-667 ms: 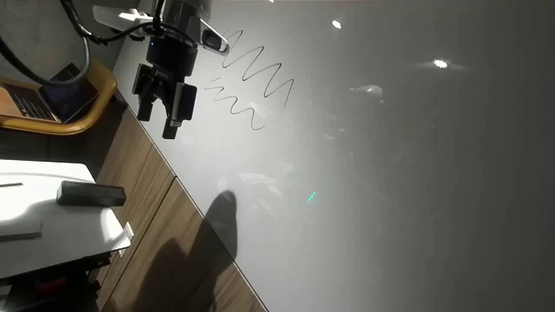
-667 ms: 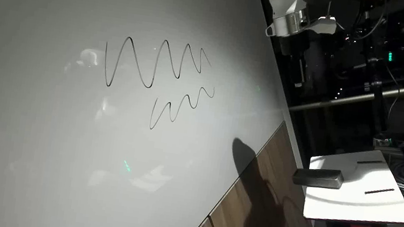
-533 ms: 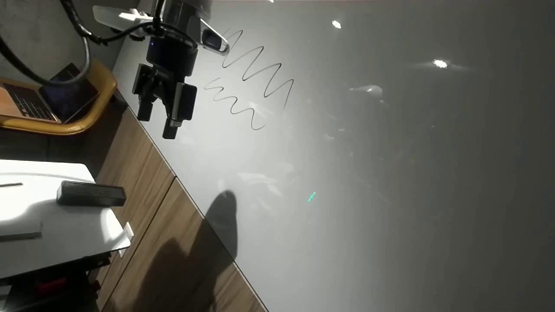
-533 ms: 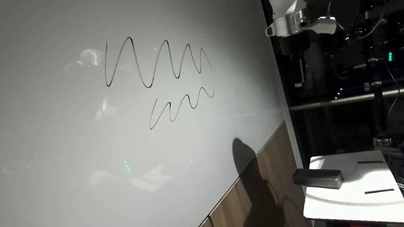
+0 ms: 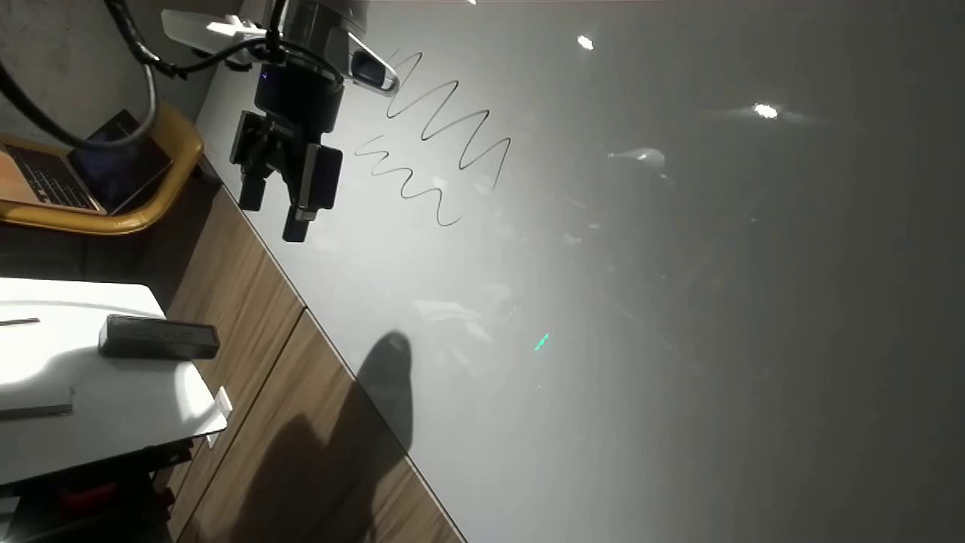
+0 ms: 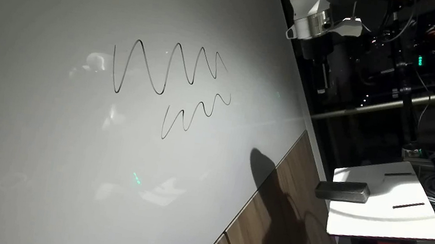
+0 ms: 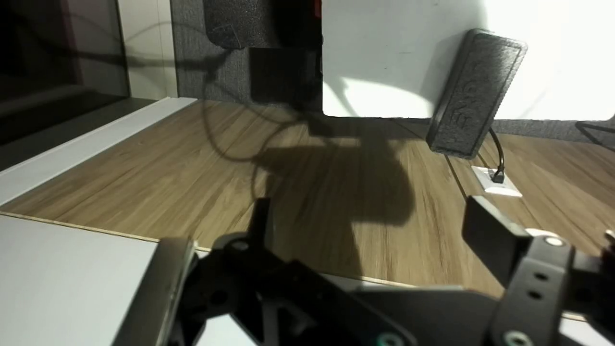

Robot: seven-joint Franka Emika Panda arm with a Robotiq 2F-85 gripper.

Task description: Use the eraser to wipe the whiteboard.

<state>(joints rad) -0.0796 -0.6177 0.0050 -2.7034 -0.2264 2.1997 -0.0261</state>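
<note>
Pickup lies far and right; wiping apparently yet to start

The whiteboard takes up most of both exterior views. A larger squiggle and a smaller squiggle stand unbroken on it, so the job looks to be at its opening stage. Wood panelling meets the board's edge, and in the wrist view the white tabletop lies on the panelling's far side.

The gripper hangs apart from the tabletop, its fingers spread wide with nothing between them.

The eraser rests on the tabletop, untouched, its near end jutting past the edge. Seen from the wrist, it lies far and to the right of the gripper's middle. Its long axis runs mostly near to far, the far end leaning right, while the fingers face each other left and right. That favours a pinch across the narrow width, probably after a shift right, a farther reach and a slight turn. Pressure on the overhanging end could tip it off.
</note>
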